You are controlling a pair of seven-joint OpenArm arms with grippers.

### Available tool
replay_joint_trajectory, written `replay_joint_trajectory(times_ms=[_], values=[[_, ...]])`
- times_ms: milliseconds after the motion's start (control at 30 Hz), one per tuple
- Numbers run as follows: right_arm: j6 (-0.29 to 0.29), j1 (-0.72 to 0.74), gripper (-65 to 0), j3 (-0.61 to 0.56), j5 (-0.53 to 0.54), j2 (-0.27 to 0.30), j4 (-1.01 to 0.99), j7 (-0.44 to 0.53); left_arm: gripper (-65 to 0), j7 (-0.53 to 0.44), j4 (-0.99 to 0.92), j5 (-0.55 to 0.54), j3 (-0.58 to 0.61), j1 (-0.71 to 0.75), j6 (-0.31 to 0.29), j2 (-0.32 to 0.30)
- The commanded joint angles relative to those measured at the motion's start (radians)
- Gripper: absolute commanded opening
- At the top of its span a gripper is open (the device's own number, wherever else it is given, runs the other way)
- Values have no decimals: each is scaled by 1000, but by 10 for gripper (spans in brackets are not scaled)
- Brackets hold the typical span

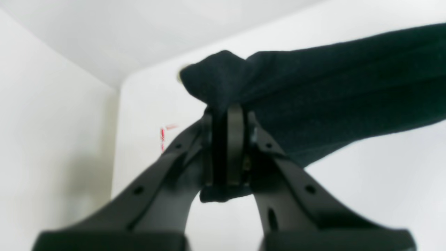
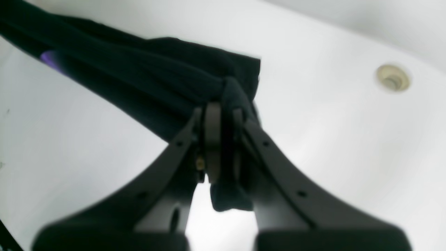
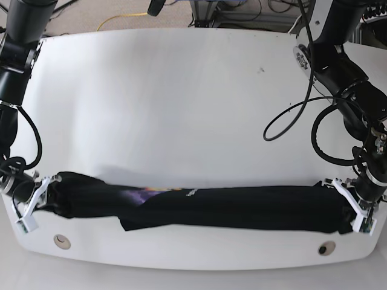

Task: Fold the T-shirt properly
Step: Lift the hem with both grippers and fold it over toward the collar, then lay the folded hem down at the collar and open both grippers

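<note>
The left pincer (image 1: 228, 146) pinches one end of the black T-shirt (image 3: 242, 208). The right pincer (image 2: 217, 139) pinches the other end. The shirt stretches across the white worktop (image 3: 181, 109).

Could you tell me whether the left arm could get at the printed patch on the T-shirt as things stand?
Probably not: the left gripper is shut on one end of the T-shirt, and the printed patch lies nearer the right gripper, which clamps the other end.

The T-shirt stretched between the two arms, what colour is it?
Black, with a small purple-and-orange print; the T-shirt shows best in the base view.
</note>
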Motion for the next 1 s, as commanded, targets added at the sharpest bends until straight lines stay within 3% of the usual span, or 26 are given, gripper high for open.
replay_joint_trajectory(times_ms=[0, 400, 667, 967], values=[[3, -67, -650, 53, 0, 1, 73, 18, -650, -17, 31, 7, -2, 48, 6, -12], [3, -422, -650, 166, -2, -102, 163, 26, -650, -50, 32, 7, -71, 369, 6, -14], [3, -545, -650, 168, -4, -107, 166, 46, -650, -133, 28, 9, -76, 539, 6, -18], [3, -612, -650, 160, -4, -113, 162, 52, -650, -139, -34, 10, -84, 595, 6, -18]])
